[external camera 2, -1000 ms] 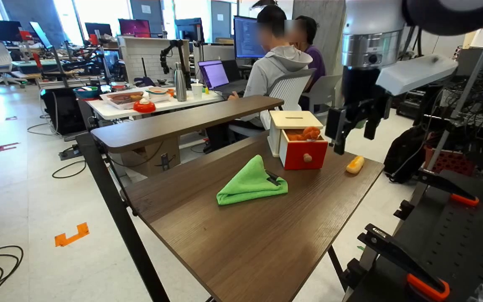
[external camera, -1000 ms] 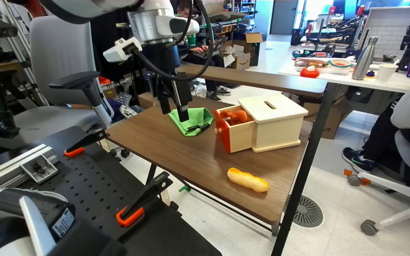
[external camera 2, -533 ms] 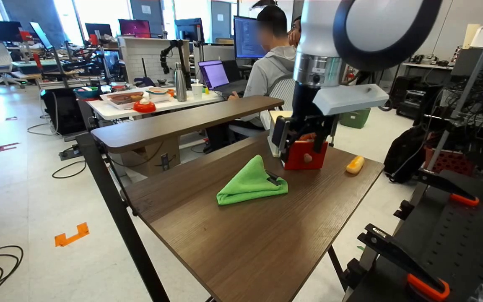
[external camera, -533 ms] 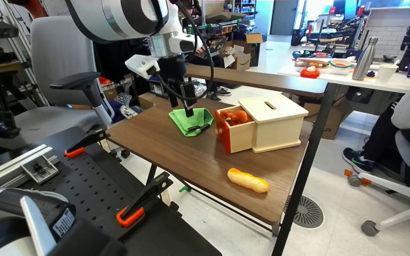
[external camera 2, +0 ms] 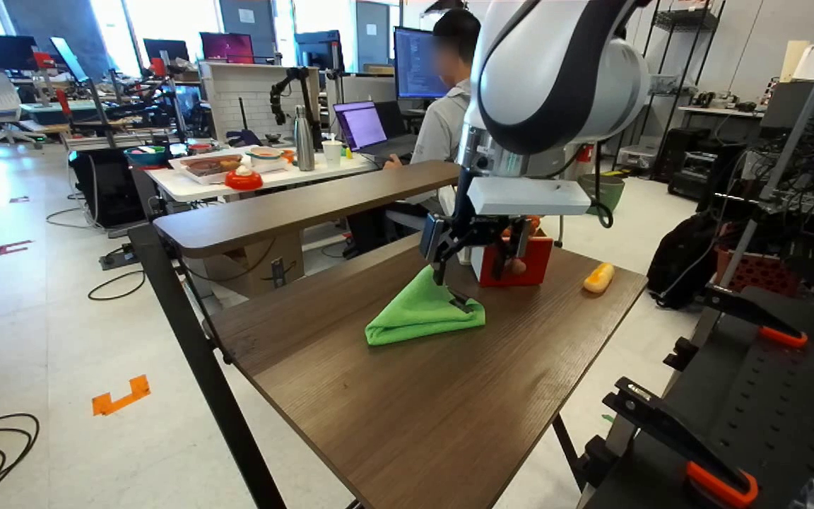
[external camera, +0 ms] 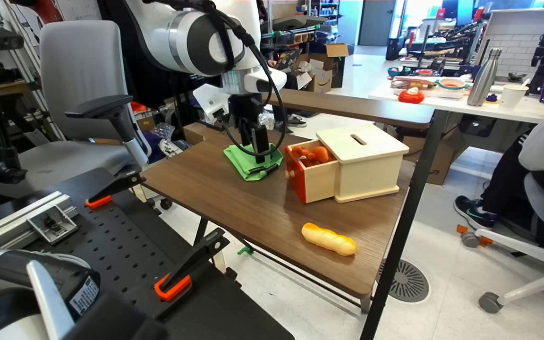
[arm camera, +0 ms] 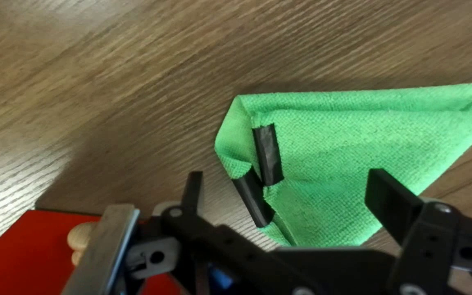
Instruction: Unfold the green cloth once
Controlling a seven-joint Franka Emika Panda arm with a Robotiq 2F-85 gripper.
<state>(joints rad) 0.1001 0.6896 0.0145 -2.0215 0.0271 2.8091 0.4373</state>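
The green cloth (external camera 2: 417,311) lies folded on the worktop (external camera 2: 393,410), partly hidden in the wrist view by the hand (arm camera: 286,178), whose fingers (arm camera: 391,200) stand wide apart. Whether one touches the cloth, I cannot tell.

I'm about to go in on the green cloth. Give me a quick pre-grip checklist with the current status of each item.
1. Gripper open: ok, its fingers stand well apart.
2. Green cloth in view: ok, it lies folded on the table.
3. Black strips showing: ok, two at one end of the cloth.
4. Fingertip contact with cloth: cannot tell, no view settles the height.
5. Drawer shut: not ok, pulled out beside the cloth; clearance to the gripper is unclear.
6. Yellow bread-like piece out of the way: ok, well apart from the cloth.
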